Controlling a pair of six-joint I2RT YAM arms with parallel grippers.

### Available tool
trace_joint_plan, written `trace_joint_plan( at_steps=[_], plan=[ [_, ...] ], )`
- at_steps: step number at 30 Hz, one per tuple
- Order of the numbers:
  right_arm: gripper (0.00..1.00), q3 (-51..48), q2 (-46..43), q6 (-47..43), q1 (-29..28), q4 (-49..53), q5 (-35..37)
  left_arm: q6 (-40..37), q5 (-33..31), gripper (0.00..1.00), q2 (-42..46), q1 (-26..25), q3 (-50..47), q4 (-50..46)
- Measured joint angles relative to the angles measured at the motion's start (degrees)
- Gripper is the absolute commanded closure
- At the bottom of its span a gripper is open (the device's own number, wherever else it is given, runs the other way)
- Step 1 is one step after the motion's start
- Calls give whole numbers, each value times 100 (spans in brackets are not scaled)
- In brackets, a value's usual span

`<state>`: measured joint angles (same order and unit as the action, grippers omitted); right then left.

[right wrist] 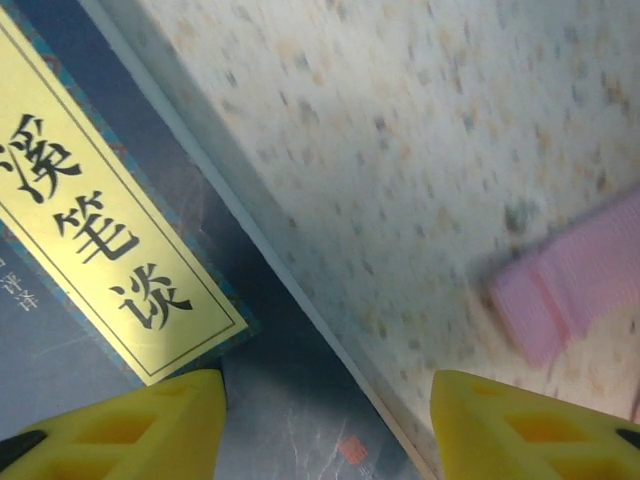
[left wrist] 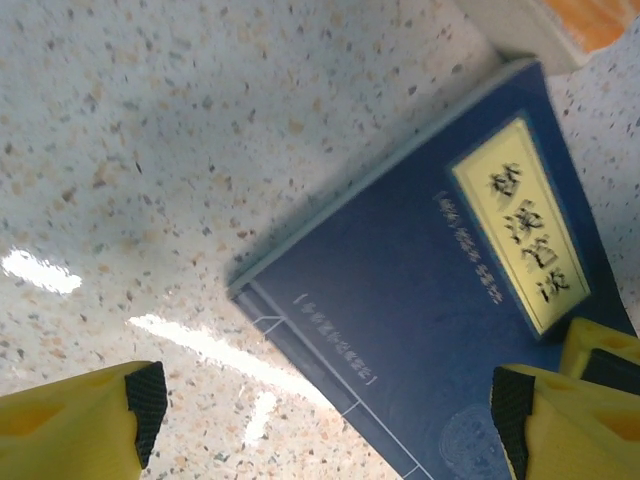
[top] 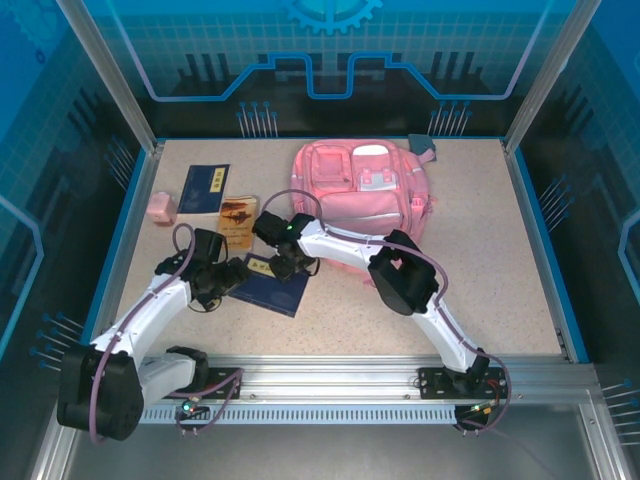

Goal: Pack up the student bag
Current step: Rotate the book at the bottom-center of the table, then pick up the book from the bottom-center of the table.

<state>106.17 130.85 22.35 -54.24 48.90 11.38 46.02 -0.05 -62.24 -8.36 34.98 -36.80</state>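
Note:
The student bag (top: 365,190), a pink backpack, lies flat at the back middle of the table. A dark blue book (top: 270,285) with a yellow title label (left wrist: 520,225) lies in front of it. My left gripper (top: 232,279) hangs open at the book's left side, its fingers (left wrist: 95,420) spread across the spine edge (left wrist: 325,425). At the book's upper end my right gripper (top: 284,266) is closing. One of its fingers (right wrist: 130,430) is over the cover and the other is over bare table. A pink strap (right wrist: 580,285) lies nearby.
A second blue book (top: 205,188), a small pink block (top: 161,208) and a tan book (top: 238,218) lie at the back left. The tan book's corner (left wrist: 560,25) is close above the dark blue one. Blue walls (top: 540,230) ring the table.

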Motion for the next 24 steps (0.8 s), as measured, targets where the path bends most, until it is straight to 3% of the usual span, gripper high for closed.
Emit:
trace_joint_plan(
  at_steps=[7,12,17,24],
  plan=[
    [44,-1220,-717,273,251,-11,-1239,437,518,25,44,-120,-498,195],
    [53,-1373,-774,345,393,-184,-2006,713,809,37,39,-358,-651,457],
    [60,-1471,-774,415,417,-319,-2350,813,1067,46,-105,-452,-686,785],
    [64,-1510,-774,466,439,-420,-2538,809,1305,49,-494,-557,-688,1088]
  ],
)
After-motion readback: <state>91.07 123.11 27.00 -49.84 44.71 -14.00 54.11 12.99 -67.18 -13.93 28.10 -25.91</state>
